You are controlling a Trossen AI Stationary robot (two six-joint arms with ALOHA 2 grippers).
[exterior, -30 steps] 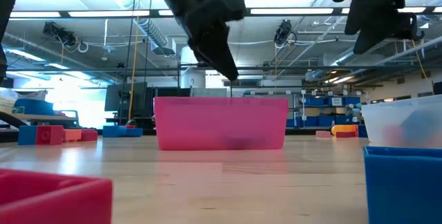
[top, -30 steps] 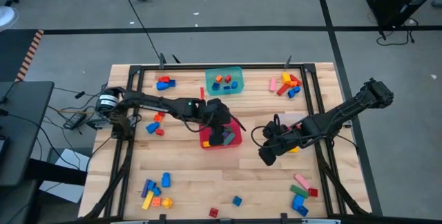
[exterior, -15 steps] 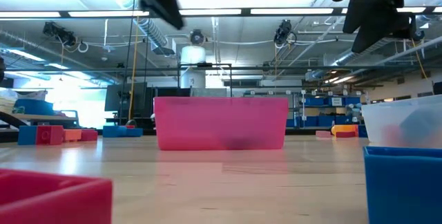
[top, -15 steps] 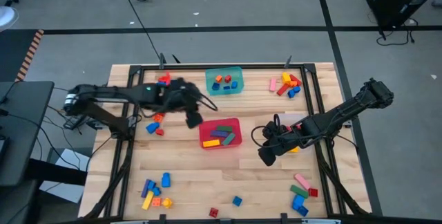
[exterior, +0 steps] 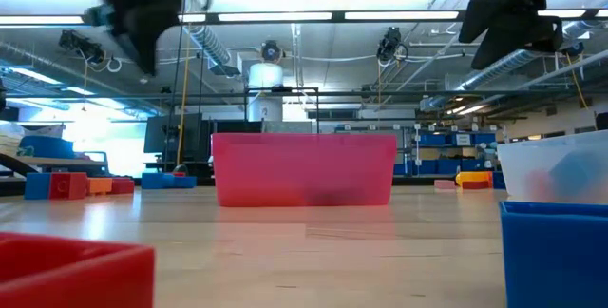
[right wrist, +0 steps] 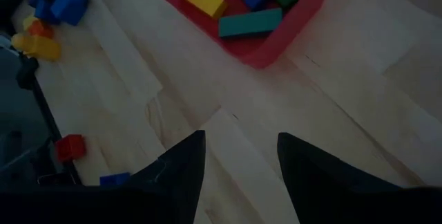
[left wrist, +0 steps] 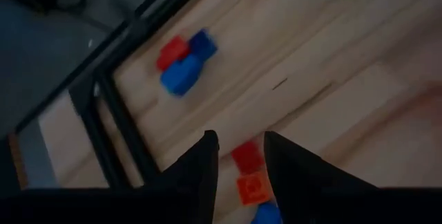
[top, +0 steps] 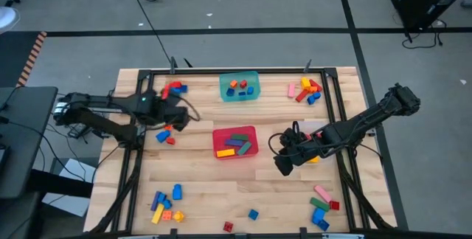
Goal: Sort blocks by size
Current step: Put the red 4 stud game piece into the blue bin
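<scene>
Blocks: small plastic bricks, red, blue, yellow, orange, green, pink; short cubes to longer bars, studded tops hard to make out. Scattered in clusters on the wooden surface [top: 199, 187] in the high view: blue and red pair [top: 174, 88] upper left, small red/blue/orange group [top: 165, 132] left of centre, pink/orange/red pile [top: 306, 91] upper right, blue/yellow group [top: 164, 202] lower left, pink/green/blue group [top: 321, 208] lower right, single blue [top: 253, 214] and red [top: 228, 226] near bottom edge. Red tub [top: 235, 142] at centre holds long bars: yellow, blue, green, teal. Teal tub [top: 239, 86] at upper centre holds small orange, red, blue cubes.

Left pincer [top: 179, 117] left of centre over the small group, fingers [left wrist: 200, 172] narrow, a slim gap, nothing held; motion-blurred in low view. Right pincer [top: 282, 165] right of the red tub, above bare wood, fingers [right wrist: 183, 169] moderately apart, empty.

Low view: red tub wall [exterior: 304, 170] matte, translucent, contents a dim blur; red block [exterior: 66, 270] and blue block [exterior: 556, 251] cut off by bottom corners; clear tub [exterior: 556, 165] at right edge, contents a blur.
</scene>
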